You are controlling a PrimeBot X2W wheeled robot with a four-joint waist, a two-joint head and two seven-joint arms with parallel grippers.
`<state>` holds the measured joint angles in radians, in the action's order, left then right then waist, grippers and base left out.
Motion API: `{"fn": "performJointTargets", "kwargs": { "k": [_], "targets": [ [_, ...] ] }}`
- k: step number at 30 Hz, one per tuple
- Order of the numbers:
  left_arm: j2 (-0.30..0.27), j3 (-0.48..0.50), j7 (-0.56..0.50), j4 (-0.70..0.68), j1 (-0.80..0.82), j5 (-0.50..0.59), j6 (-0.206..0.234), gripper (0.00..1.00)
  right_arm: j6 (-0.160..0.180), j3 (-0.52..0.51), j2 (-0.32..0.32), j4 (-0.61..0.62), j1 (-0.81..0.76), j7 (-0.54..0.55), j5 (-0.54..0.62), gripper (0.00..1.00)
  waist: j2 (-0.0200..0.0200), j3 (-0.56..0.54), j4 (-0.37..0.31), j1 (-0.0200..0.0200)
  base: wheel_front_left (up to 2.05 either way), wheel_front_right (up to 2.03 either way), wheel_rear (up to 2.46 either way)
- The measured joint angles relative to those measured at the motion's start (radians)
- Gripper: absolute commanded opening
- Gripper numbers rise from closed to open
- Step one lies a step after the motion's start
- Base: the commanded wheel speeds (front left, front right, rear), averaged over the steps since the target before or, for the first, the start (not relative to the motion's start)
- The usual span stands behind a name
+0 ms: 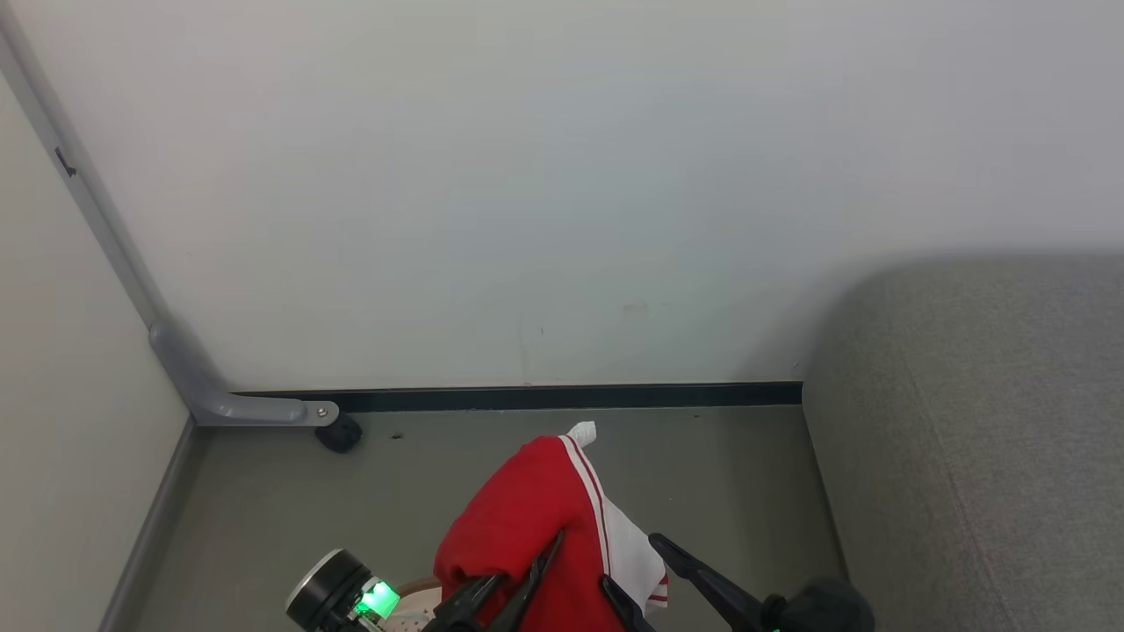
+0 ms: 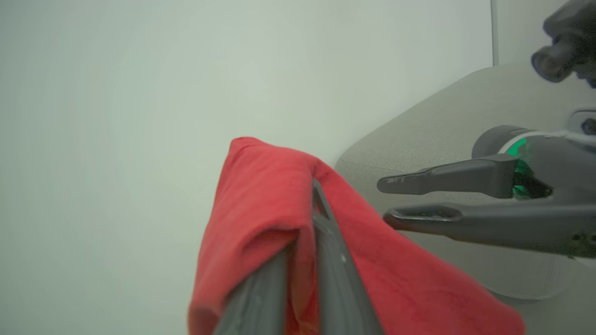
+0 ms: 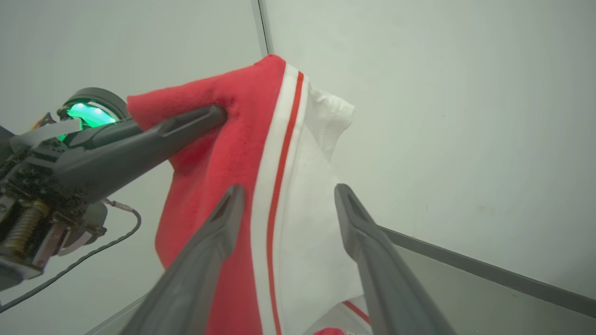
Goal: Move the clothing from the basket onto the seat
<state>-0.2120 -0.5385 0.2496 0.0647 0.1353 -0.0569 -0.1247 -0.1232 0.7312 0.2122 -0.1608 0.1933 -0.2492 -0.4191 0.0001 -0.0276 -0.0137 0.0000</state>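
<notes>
Hanging from the left gripper (image 1: 546, 551), the red clothing (image 1: 518, 518) is held up over the grey floor (image 1: 720, 474). The two left fingers are squeezed tight on a fold of the red cloth. The right gripper (image 1: 630, 559) is spread wide just beside the clothing, and nothing is gripped by it. The white part with the thin red stripe is seen between its fingers. A small bit of the basket (image 1: 420, 606) is seen under the clothing. The grey seat (image 1: 983, 439) is seen far off to the right.
</notes>
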Motion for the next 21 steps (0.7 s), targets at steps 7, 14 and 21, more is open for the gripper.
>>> {"fn": "performJointTargets", "kwargs": {
  "k": [7,14,21],
  "targets": [
    [-0.013,-0.056,0.000,-0.011,0.034,-0.011,0.000,0.00,0.000,0.023,0.008,-0.042,0.044,0.000,-0.047,1.00,0.0000,0.008,0.001,0.0000,0.00,0.00,0.00],
    [-0.057,-0.140,0.000,-0.023,0.070,-0.044,0.000,0.00,0.000,0.122,0.021,-0.083,0.089,0.009,-0.086,1.00,0.0000,0.011,0.002,0.0000,0.00,0.00,0.00],
    [-0.086,-0.199,0.000,-0.030,0.090,-0.074,0.000,0.00,0.000,0.183,0.026,-0.112,0.133,0.012,-0.093,1.00,0.0000,0.014,0.004,0.0000,0.00,0.00,0.00]
  ]
}}
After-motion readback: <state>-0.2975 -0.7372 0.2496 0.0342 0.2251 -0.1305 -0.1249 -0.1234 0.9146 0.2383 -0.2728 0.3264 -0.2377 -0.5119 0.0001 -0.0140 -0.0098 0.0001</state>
